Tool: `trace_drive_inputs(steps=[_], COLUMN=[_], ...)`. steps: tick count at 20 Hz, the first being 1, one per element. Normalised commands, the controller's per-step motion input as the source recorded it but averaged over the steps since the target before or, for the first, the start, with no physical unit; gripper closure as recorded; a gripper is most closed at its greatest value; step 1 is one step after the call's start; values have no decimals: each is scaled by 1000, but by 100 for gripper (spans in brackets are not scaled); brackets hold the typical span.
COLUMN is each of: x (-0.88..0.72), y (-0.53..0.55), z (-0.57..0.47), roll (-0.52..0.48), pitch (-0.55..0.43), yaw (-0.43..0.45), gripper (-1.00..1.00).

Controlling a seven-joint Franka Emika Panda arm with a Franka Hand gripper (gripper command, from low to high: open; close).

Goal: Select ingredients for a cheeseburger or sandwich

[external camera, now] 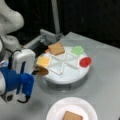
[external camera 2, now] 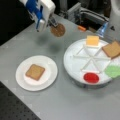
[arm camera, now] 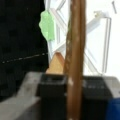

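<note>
Right now, in a front view, my gripper (external camera 2: 51,23) hangs at upper left, pinching the brown patty (external camera 2: 58,30) on edge above the table. Below sits the paper plate (external camera 2: 51,72) carrying one bread square (external camera 2: 35,72). Rightward, the divided tray (external camera 2: 75,66) holds cheese (external camera 2: 92,40), a second bread square (external camera 2: 112,49), red disc (external camera 2: 91,77) and lettuce (external camera 2: 113,71). I judge the patty needs flattening squarely over that bread.

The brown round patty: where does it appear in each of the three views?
Front view: the brown round patty hangs left of centre, in the gripper, at the white divided tray's left rim.
Front view: patty top centre, in the gripper, apart from the tray.
Wrist view: patty edge-on, centre.
Shared landmark: green lettuce.
</note>
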Motion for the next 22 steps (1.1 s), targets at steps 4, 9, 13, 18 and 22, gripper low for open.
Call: trace_drive_inputs(steps=[4, 9, 13, 18, 22], x=[572, 774, 738, 654, 534], y=[-233, -278, -332, -378, -274], z=[78, -121, -148, -193, -313], roll=[-264, -221, -114, -88, -205], pitch=[191, 186, 203, 183, 99], yaw=[251, 209, 197, 209, 189], gripper=[100, 100, 100, 100, 100])
